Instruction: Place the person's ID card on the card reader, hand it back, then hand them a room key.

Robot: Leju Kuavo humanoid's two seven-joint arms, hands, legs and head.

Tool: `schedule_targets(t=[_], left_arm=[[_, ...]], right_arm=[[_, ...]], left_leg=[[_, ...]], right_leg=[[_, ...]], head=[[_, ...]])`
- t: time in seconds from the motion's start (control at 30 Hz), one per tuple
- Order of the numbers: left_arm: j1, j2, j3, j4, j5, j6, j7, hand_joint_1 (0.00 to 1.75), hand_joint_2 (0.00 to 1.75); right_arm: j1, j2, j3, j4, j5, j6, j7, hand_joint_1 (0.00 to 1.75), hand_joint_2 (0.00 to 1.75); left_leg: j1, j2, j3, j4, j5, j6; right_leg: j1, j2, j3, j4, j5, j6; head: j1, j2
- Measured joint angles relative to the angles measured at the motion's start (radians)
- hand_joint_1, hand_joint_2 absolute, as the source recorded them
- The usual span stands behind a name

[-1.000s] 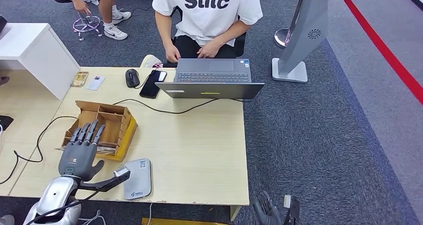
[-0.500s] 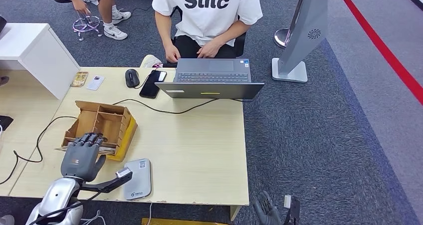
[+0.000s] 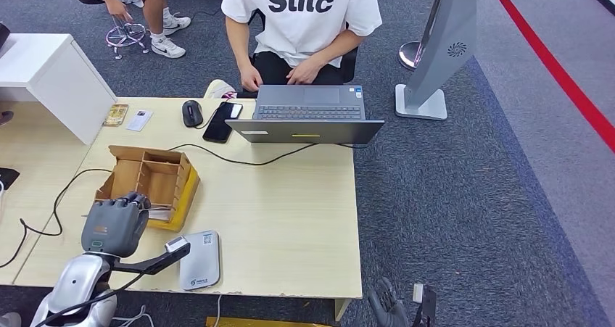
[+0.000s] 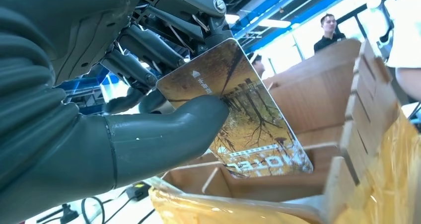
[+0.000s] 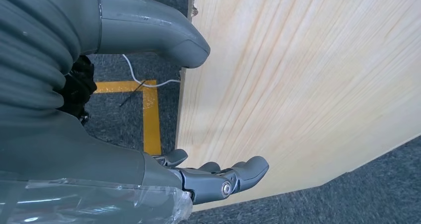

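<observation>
My left hand (image 3: 114,225) pinches a room key card (image 4: 233,112), thumb (image 4: 164,134) pressed on its printed face and darker fingers (image 4: 149,60) behind it, so the card stands clear of my palm. I judge that grip suits lifting it out and offering it edge-first. The card sits just above the compartments of the cardboard organizer box (image 3: 149,178), near its front edge. The grey card reader (image 3: 200,260) lies just beside my wrist on the wooden desk (image 3: 290,211). My right hand (image 5: 218,177) hangs below the desk edge, fingers loosely apart, holding nothing.
</observation>
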Motion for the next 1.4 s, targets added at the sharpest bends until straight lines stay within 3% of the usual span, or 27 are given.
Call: schedule_targets(t=[0.17, 0.4, 0.63, 0.93, 1.17, 1.4], left_arm=[[-0.010, -0.001, 0.000, -0.069, -0.008, 0.001, -0.005, 1.75, 1.75], [-0.084, 0.001, -0.004, -0.172, -0.025, -0.035, 0.009, 1.75, 1.75], [-0.177, 0.020, -0.035, -0.178, -0.025, -0.078, 0.041, 1.75, 1.75], [-0.298, 0.037, -0.058, -0.078, -0.023, -0.118, 0.078, 1.75, 1.75], [-0.447, 0.040, -0.084, 0.213, -0.042, -0.097, 0.103, 1.75, 1.75], [-0.482, 0.039, -0.098, 0.325, -0.039, -0.084, 0.103, 1.75, 1.75]], right_arm=[[0.000, 0.000, 0.000, 0.000, -0.001, -0.002, 0.000, 0.00, 1.75], [0.000, 0.000, 0.000, 0.000, 0.000, -0.005, 0.000, 0.00, 1.75], [-0.001, 0.000, -0.001, 0.000, -0.001, -0.004, 0.002, 0.00, 1.75], [-0.002, 0.003, -0.001, 0.000, 0.007, -0.004, 0.006, 0.00, 1.75], [-0.007, 0.006, -0.001, 0.000, 0.011, 0.002, 0.014, 0.00, 1.75], [-0.007, 0.006, -0.001, 0.000, 0.004, 0.005, 0.022, 0.00, 1.75]], left_leg=[[0.000, 0.000, 0.000, 0.000, 0.000, 0.000], [0.000, 0.000, 0.000, 0.000, 0.000, 0.000], [0.000, 0.000, 0.000, 0.000, 0.000, 0.000], [0.000, 0.000, 0.000, 0.000, 0.001, 0.000], [0.000, 0.000, 0.000, 0.000, 0.002, 0.000], [0.000, 0.001, 0.000, 0.000, 0.002, 0.000]], right_leg=[[0.000, 0.000, 0.000, 0.000, 0.000, 0.000], [0.000, 0.000, 0.000, 0.000, 0.001, 0.000], [0.000, 0.000, 0.000, 0.000, 0.001, 0.000], [0.000, 0.000, -0.001, 0.000, 0.001, 0.000], [0.000, 0.001, -0.001, 0.000, 0.002, -0.001], [0.000, 0.002, -0.001, 0.000, 0.002, -0.001]], head=[[0.000, 0.000], [0.000, 0.000], [0.000, 0.000], [0.000, 0.000], [0.000, 0.000], [0.000, 0.000]])
